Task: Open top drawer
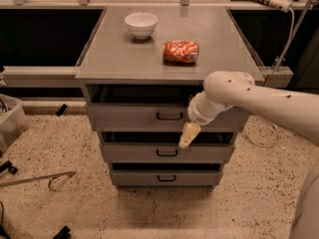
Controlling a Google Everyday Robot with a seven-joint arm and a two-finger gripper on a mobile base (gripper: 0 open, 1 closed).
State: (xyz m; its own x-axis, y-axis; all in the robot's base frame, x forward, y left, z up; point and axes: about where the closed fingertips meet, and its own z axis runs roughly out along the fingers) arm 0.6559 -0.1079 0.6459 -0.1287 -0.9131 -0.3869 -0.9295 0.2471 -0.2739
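Observation:
The top drawer [129, 117] is the uppermost of three grey drawers in a grey cabinet, with a small black loop handle [169, 116] at its middle. Its front stands a little out from the cabinet, with a dark gap above it. My gripper [187, 135] hangs from the white arm coming in from the right. It is just right of and slightly below the handle, in front of the gap between the top and middle drawers, apart from the handle.
On the cabinet top [114, 54] are a white bowl [141, 24] and a red can on its side. The middle drawer [134, 152] and bottom drawer [139, 178] are below. A metal rod [35, 179] lies on the speckled floor at left, near a bin [11, 123].

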